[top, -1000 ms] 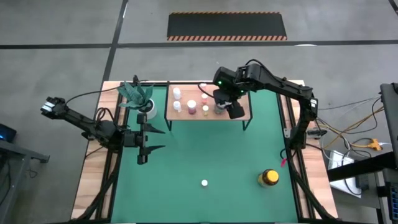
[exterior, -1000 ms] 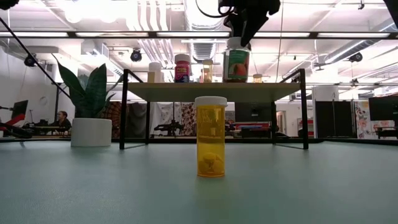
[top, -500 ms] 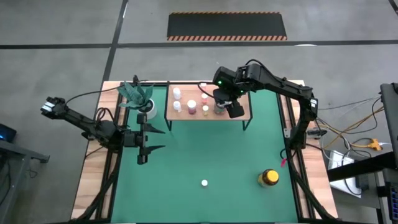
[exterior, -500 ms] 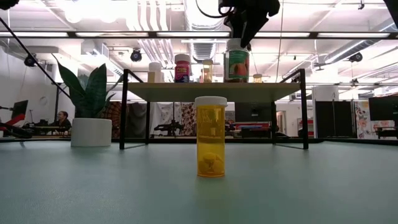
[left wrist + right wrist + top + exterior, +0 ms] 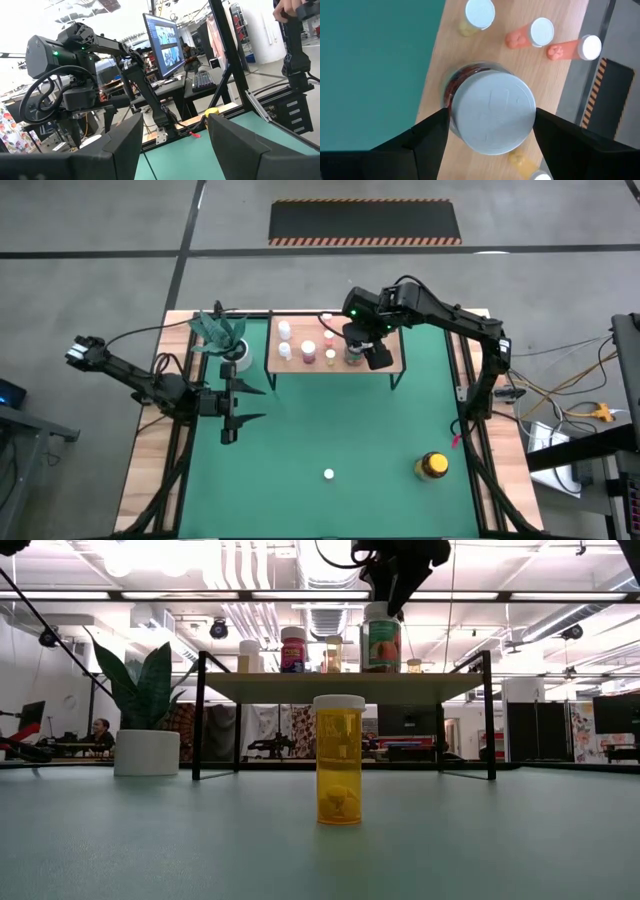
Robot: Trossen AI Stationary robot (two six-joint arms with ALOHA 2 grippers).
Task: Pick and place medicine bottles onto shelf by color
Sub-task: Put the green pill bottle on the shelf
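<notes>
On the light-wood shelf (image 5: 392, 365) at the mat's far side stands a greenish jar (image 5: 380, 640) with a wide white lid (image 5: 492, 117). My right gripper (image 5: 491, 112) hangs over it, open, one finger on each side of the lid. Beside the jar stand several small white-capped bottles (image 5: 309, 349). An orange bottle (image 5: 339, 760) stands upright on the green mat. A dark, yellow-lidded jar (image 5: 432, 465) stands near the mat's near right corner. My left gripper (image 5: 245, 405) waits open above the mat's left part.
A white pot with a green plant (image 5: 228, 335) stands at the far left, beside the shelf's left legs. The mat between the shelf and the two loose containers is bare. Black frame rails run along both table sides.
</notes>
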